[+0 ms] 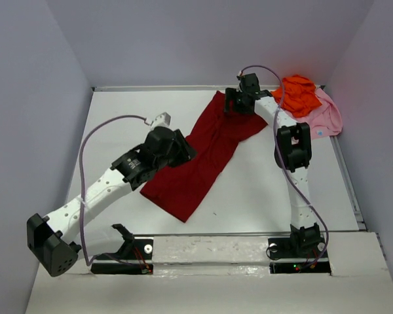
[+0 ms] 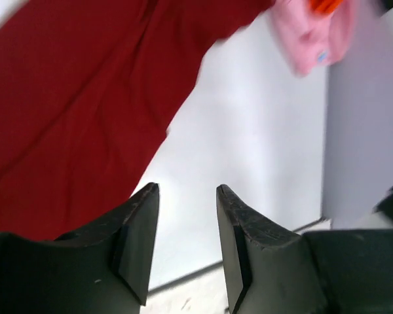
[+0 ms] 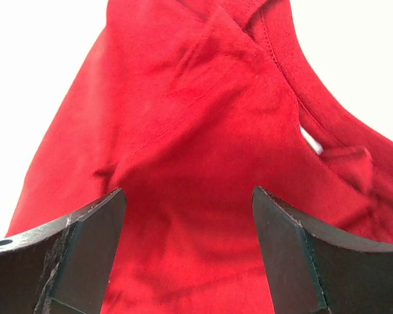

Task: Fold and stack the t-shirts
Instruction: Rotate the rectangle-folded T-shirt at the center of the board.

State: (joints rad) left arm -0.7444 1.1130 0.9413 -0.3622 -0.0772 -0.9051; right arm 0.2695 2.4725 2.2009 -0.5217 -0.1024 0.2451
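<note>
The left jaws stand open with nothing between them. In the left wrist view the red shirt [image 2: 72, 111] lies beyond and to the left of the left finger [image 2: 137, 242], and bare white surface [image 2: 249, 144] shows through the gap and ahead. Far ahead and to the right of these jaws, blurred, sits the pink shirt [image 2: 308, 33] with a sliver of the orange shirt [image 2: 324, 5] at the top edge. The right jaws are spread wide, also empty. The right wrist view is nearly filled by red cloth between and beyond the two fingers [image 3: 85, 248], rumpled into soft folds, with the collar seam [image 3: 275, 59] ahead on the right and a small white patch just inside it. Whether the fingertips touch the cloth cannot be told from there. Only the top view shows the whole layout: the red shirt runs as a long slanted strip across the surface, with the right jaws over its far end and the left jaws over its left edge about halfway along. It also shows the orange shirt lying bunched on top of the pink one in the far right corner, close to the right of the right jaws and well apart from the left ones. The wrist views alone show the gaps between the fingers.
</note>
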